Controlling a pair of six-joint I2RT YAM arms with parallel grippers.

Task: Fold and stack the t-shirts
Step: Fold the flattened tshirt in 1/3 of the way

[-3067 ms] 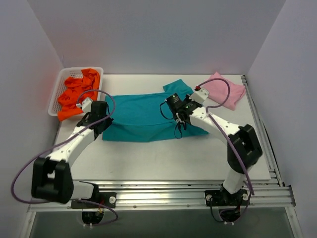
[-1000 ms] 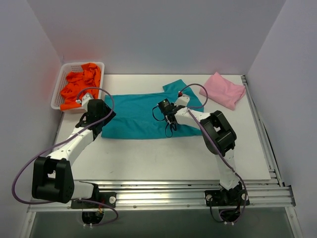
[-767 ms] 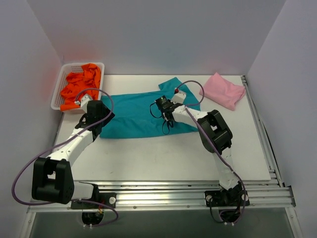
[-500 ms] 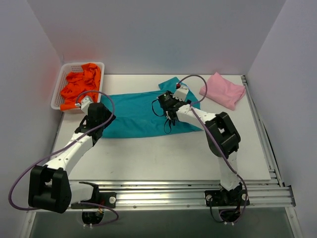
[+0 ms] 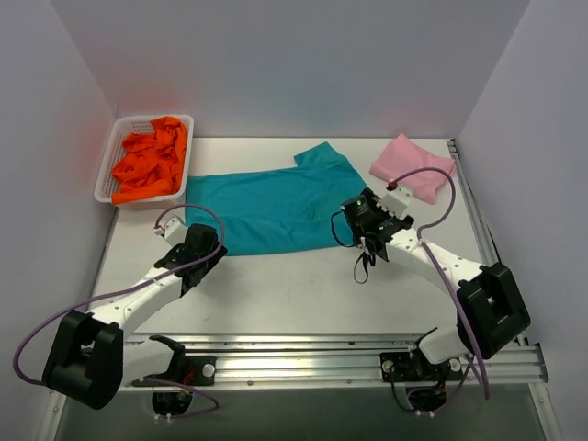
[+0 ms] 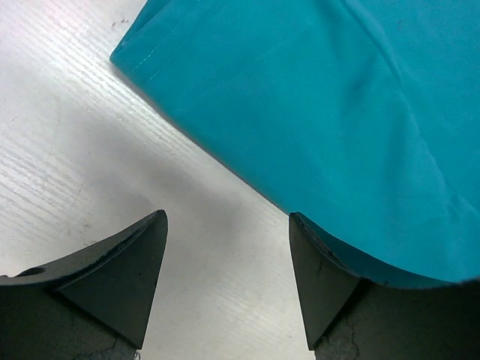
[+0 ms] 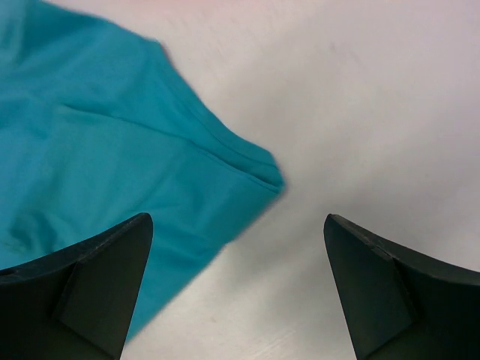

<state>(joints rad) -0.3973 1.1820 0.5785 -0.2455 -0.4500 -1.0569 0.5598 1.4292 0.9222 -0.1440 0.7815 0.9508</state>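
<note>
Teal t-shirt [image 5: 276,207] spread flat, right hand [image 7: 236,217] open

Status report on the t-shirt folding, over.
Left gripper open, empty, at teal t-shirt near-left corner. Right gripper open, empty, over table by its near-right corner. Shirt lies flat; nothing on it.

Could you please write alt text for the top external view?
A teal t-shirt lies spread on the table, the left pincer by its near left corner and the right pincer by its near right corner, neither holding it. A pink t-shirt lies far right; orange t-shirts fill a white basket far left.
</note>
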